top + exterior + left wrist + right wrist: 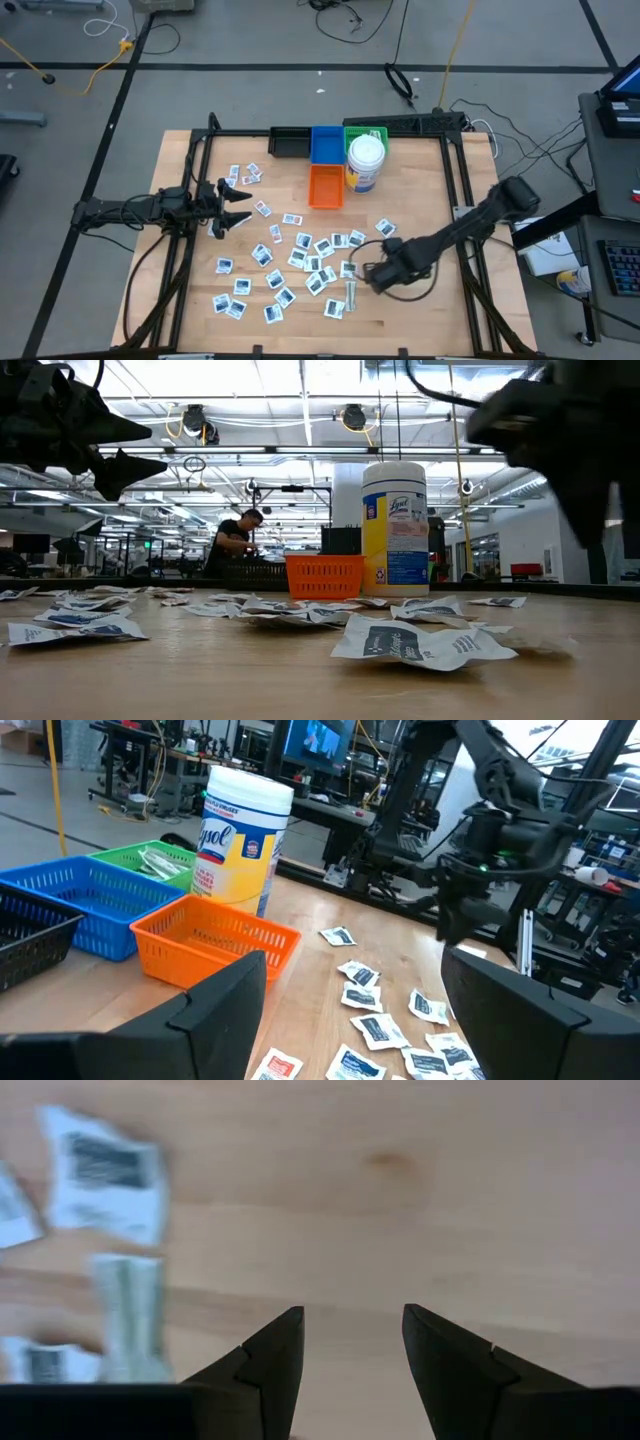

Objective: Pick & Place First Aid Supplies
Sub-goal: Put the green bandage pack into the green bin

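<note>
Wooden tabletop (190, 170), seen from above. Landmark: the orange basket (326, 186), near the far-middle of the tabletop.

Behind the orange basket sits a blue basket (326, 143); a black tray (290, 142) lies left of the blue one and a green basket (366, 133) right of it. A white-and-yellow wipes canister (365, 163) stands upright just right of the orange basket, close to touching it.

First aid supplies: white square packets (303, 240) lie scattered flat on the tabletop on the near side of the orange basket, spreading left and right of it; a few more lie to its left, near the left claw. One pale grey-green strip (352, 293) lies at the near-right edge of the scatter. In the left wrist view the green basket holds some pale wrapped pieces; what they are cannot be told.

Left claw (238, 206): well left of the orange basket, raised above the tabletop, fingers spread wide, holding nothing.

Right claw (363, 273): on the near side of the orange basket and a little right, low over bare wood just beside the grey-green strip. Fingers partly apart, nothing between them.

A person stands in the room beyond the tabletop in the low view.
</note>
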Motion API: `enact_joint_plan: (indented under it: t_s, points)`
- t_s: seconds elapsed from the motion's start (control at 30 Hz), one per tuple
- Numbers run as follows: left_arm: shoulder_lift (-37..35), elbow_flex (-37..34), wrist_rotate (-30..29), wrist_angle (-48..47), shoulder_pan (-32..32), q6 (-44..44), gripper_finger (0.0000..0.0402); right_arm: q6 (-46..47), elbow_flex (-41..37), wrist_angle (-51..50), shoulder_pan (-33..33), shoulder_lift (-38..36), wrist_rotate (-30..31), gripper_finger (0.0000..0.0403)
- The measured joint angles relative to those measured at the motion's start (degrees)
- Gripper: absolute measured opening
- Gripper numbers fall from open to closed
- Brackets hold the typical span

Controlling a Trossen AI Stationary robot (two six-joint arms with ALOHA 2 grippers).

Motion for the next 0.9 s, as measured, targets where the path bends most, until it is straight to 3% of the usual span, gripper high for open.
enact_joint_plan:
  t_s: [0.5, 0.9]
  points:
    - [0.02, 0.02, 0.0, 0.0, 0.0, 0.02, 0.0306, -1.45, 24.47, 0.12, -3.23, 19.63, 0.03, 0.0164]
    - [0.02, 0.0, 0.0, 0.02, 0.0, 0.02, 0.0306, -1.42, 25.84, 4.5, -3.42, 25.79, -1.82, 0.0164]
